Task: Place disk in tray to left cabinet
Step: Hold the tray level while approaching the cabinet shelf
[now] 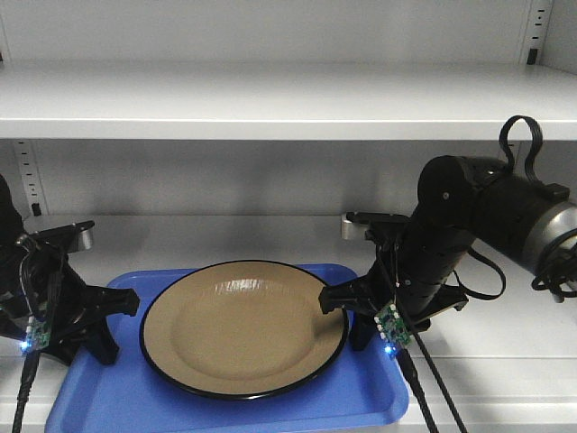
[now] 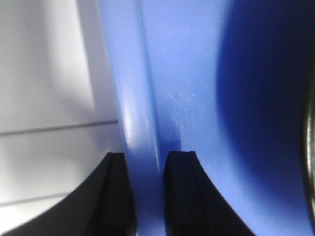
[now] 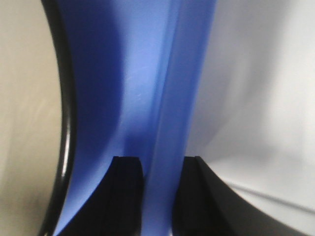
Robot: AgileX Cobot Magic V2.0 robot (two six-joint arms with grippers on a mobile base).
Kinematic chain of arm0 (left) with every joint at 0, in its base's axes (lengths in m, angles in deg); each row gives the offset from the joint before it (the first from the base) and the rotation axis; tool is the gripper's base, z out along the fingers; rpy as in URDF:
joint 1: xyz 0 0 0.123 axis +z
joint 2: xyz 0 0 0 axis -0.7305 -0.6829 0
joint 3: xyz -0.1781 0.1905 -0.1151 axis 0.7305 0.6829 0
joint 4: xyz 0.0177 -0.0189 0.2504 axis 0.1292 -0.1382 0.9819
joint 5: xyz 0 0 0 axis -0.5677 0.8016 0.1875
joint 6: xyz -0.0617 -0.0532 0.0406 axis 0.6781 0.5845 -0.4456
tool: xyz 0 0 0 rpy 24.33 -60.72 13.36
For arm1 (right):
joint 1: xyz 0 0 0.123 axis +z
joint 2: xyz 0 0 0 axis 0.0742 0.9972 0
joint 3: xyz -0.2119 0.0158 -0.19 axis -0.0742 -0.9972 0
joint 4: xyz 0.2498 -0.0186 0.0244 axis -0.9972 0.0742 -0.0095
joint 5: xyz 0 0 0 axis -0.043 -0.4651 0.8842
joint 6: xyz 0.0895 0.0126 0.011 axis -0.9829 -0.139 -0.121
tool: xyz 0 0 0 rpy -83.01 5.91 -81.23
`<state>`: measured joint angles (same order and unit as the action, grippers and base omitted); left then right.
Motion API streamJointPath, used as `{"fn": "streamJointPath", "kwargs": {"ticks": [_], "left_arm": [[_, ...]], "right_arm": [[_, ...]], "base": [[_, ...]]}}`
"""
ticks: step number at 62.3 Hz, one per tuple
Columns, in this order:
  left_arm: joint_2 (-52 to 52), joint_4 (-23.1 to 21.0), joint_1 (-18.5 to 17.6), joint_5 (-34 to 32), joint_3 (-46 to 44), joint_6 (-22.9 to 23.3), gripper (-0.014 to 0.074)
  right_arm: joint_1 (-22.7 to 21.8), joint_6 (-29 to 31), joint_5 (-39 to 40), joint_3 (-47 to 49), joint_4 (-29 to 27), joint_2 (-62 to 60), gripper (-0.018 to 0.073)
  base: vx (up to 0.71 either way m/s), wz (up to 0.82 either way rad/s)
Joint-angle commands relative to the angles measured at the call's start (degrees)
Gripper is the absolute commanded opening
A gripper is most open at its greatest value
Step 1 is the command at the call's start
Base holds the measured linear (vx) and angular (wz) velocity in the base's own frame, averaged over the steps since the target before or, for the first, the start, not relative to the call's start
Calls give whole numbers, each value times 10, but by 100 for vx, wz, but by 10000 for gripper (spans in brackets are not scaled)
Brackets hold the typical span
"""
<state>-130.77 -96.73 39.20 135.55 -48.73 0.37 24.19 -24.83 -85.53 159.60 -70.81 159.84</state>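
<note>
The disk [image 1: 243, 329] lies flat in the tray [image 1: 117, 406], which is held up in front of the left cabinet's [image 1: 270, 99] lower shelf [image 1: 225, 239]. The left gripper [image 2: 145, 160] pinches the tray's left rim between its fingers [image 2: 179, 196]; the right gripper [image 3: 157, 164] pinches the tray's right rim, just beside the disk's black edge.

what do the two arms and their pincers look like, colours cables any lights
Both arms are black. The right arm has a glossy rounded joint, a silver band and looped black cables. Each wrist carries a small green circuit board with a blue light. The left pincer and right pincer have matte black fingers.
</note>
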Motion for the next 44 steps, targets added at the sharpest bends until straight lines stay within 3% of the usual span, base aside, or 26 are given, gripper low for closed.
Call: {"fn": "streamJointPath", "kwargs": {"ticks": [1,44], "left_arm": [[34,7,0,5,-21,-6,0],[34,7,0,5,-21,-6,0]], "right_arm": [[-5,10,-10,19,22,-38,-4],[-5,10,-10,19,22,-38,-4]], "base": [[7,-2],[2,0]]}}
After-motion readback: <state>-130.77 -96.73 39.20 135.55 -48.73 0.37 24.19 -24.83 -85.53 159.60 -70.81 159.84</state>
